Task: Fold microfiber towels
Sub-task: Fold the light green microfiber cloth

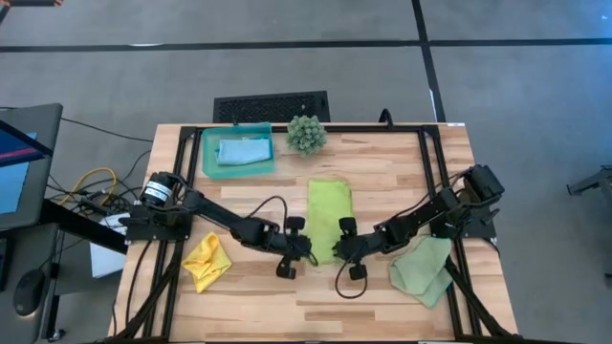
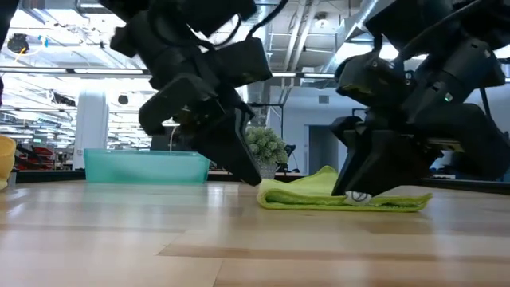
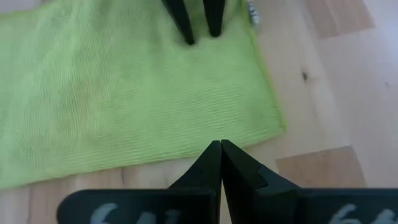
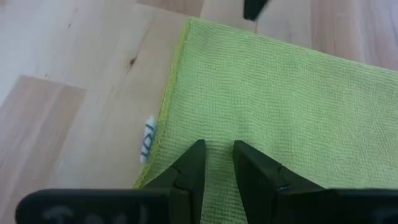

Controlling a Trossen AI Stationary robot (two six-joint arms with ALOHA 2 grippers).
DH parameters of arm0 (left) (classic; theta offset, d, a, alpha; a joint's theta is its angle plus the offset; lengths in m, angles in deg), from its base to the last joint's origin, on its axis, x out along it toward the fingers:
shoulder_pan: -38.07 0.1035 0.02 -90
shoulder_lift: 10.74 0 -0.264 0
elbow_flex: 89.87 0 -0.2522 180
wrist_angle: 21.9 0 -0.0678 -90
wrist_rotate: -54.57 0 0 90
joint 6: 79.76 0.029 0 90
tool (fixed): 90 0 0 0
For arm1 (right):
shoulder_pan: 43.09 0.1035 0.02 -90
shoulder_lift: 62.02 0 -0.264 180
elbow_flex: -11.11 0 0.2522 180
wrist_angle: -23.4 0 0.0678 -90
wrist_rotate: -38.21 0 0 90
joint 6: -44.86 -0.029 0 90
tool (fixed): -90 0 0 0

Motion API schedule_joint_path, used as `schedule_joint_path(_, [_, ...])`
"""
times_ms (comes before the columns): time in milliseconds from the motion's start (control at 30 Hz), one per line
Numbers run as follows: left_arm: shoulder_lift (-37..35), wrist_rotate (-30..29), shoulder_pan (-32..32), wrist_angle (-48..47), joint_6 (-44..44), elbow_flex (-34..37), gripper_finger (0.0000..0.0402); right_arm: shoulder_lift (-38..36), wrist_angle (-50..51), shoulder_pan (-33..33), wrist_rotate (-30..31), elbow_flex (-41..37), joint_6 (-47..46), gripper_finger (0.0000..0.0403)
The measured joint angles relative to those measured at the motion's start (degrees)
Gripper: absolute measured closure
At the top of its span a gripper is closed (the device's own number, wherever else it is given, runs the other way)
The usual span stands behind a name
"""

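You have four towels: a lime green towel [image 1: 328, 218] folded into a long strip between your two grippers, a yellow one [image 1: 207, 261] crumpled in front of the left arm, a pale sage one [image 1: 423, 269] beside the right arm, a light blue one [image 1: 243, 151] in the tray [image 1: 212, 168]. The left gripper [image 3: 220, 148] is pinched closed, empty, at the strip's near edge. The right gripper [image 4: 217, 149] is at the opposite edge, jaws narrow, by the white tag [image 4: 147, 139]

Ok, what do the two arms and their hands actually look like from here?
Both arms are black and jointed, with black cables looping beside them. The left arm has a silver-capped motor near its base. Each ends in two slim, dark, wedge-shaped fingers: left hand, right hand. Pale, blurred lettering shows on the black bar behind the fingers in both wrist views.
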Motion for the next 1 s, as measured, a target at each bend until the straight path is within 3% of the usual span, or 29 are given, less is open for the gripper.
schedule_joint_path(367, [0.00,-15.62,-12.00,3.45,-13.71,0.02,0.0401,0.25,-23.86,6.03,1.97,-12.69,-11.61,0.0302])
schedule_joint_path(567, [0.00,-21.76,-17.01,6.30,-19.38,0.02,0.0401,0.44,-26.67,11.64,3.31,-13.45,-17.86,0.0312])
schedule_joint_path(700, [0.00,-23.96,-19.96,8.32,-22.42,0.02,0.0401,0.44,-26.83,17.93,8.43,-13.47,-23.08,0.0322])
schedule_joint_path(1000, [0.00,-30.46,-25.08,11.04,-25.74,0.02,0.0401,0.44,-27.17,31.82,26.00,-13.45,-33.85,0.0346])
